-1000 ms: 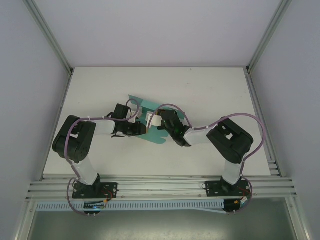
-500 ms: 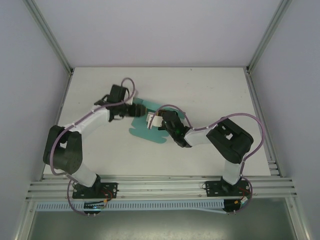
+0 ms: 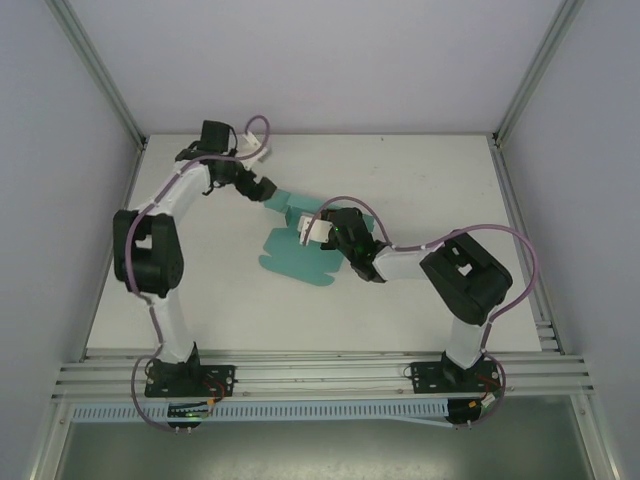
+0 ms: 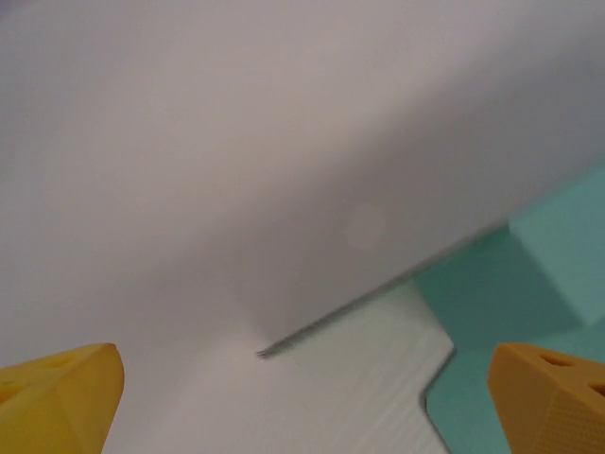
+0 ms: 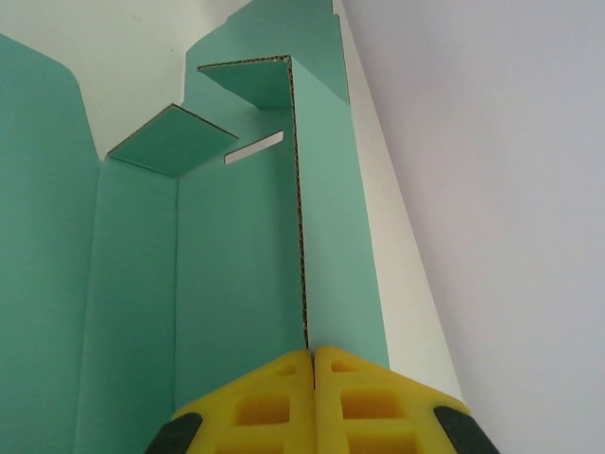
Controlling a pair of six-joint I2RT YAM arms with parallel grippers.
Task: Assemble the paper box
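The paper box (image 3: 295, 255) is a teal card sheet lying mid-table with one panel folded upright. My right gripper (image 3: 312, 231) is shut on the top edge of that upright panel. In the right wrist view the yellow fingertips (image 5: 284, 388) pinch the corrugated edge of the paper box (image 5: 236, 265), with the right gripper (image 5: 313, 355) at the panel's near end; a small flap sticks out further along. My left gripper (image 3: 266, 189) stands open just off the card's far-left flap. In the left wrist view the left gripper (image 4: 307, 407) holds nothing, and the paper box (image 4: 558, 255) shows at the right.
The white table (image 3: 430, 180) has bare room to the right and at the back. Grey walls close in the left, right and far sides. An aluminium rail (image 3: 320, 372) runs along the near edge above the arm bases.
My left gripper opened, let go of the card and swung away to the far left. The right gripper kept its pinch and shifted slightly back with the card.
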